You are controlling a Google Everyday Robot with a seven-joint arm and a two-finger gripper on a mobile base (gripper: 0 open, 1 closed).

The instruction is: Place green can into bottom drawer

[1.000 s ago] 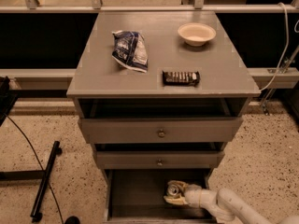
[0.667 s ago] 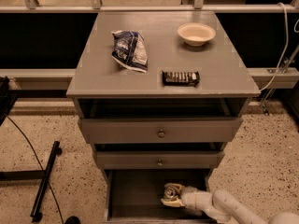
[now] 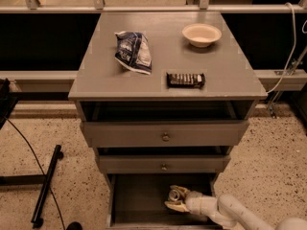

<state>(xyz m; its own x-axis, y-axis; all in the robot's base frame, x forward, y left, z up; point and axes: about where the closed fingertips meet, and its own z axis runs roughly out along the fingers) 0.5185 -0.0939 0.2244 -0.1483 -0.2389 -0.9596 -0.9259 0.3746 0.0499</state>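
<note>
- In the camera view, a grey desk (image 3: 163, 47) with three drawers stands on a speckled floor (image 3: 283, 162).
- On the top of the desk lies a blue-and-white snack bag (image 3: 134, 51) at the left. A pale bowl (image 3: 202, 34) stands at the back right, and a dark wrapped bar (image 3: 185, 79) lies near the front edge.
- The top drawer (image 3: 165, 134) and the middle drawer (image 3: 163, 164) each have a small round knob, and both are pulled out a little.
- The bottom drawer (image 3: 139, 198) is open, and its flat grey floor shows on the left side.
- The white arm (image 3: 225, 212) reaches in from the lower right corner to the right part of the bottom drawer.
- The hand (image 3: 171, 198) is inside this drawer, with one pale finger above and one below the green can (image 3: 176, 193), and it is opening to release the can.
- The green can is inside the bottom drawer, tilted, with its silver top turned up toward the camera. I cannot tell if it touches the drawer floor.
- A black cable (image 3: 29, 147) and a black pole (image 3: 46, 186) lie on the floor at the left of the desk.
- A white cable (image 3: 290, 37) hangs at the right.
</note>
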